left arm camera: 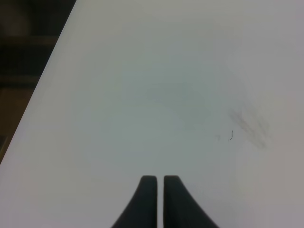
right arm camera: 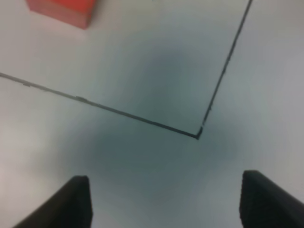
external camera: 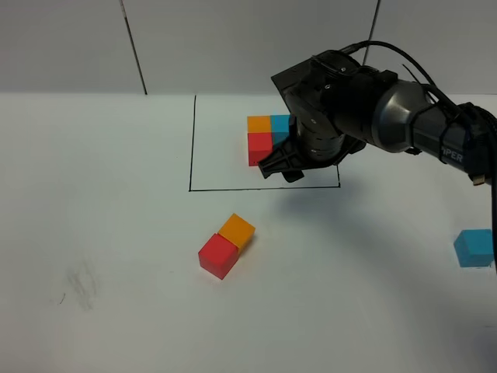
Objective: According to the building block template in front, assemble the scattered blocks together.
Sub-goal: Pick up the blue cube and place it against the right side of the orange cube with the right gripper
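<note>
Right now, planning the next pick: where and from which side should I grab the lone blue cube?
From above, closing on two opposite side faces of the blue cube, squared to them. It sits flat and alone on the table, so its sides look free; the open right end effector seems nearer.

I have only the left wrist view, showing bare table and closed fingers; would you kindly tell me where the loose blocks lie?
Observer: The red cube and orange cube sit touching each other, just in front of the drawn frame.
Operator: And the blue one?
Observer: The blue cube lies alone at the far right edge of the high view.
Operator: What is the right arm doing?
Observer: The right gripper is open and empty, above a corner of the frame, near the template.
</note>
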You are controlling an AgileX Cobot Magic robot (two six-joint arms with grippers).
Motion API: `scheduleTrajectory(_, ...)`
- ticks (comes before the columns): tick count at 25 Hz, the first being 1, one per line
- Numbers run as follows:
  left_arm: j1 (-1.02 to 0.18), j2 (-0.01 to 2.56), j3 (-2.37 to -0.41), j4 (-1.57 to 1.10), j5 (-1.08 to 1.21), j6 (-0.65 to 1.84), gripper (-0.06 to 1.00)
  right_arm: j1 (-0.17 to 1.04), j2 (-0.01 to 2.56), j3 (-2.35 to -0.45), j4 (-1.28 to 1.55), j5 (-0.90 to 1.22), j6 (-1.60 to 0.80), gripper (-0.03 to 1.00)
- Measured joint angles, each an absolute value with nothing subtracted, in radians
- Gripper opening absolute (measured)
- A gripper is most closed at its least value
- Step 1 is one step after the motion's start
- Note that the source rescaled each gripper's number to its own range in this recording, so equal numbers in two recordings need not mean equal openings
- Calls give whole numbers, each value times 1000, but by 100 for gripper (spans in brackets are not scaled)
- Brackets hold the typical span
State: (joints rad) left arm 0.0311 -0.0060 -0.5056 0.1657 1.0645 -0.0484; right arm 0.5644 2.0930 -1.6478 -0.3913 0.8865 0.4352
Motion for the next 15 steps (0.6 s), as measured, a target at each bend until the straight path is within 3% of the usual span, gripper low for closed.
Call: scheduleTrajectory(15,31,-6,-506,166,1065,-48,0,418,2071,-1564,-360,898,372,75)
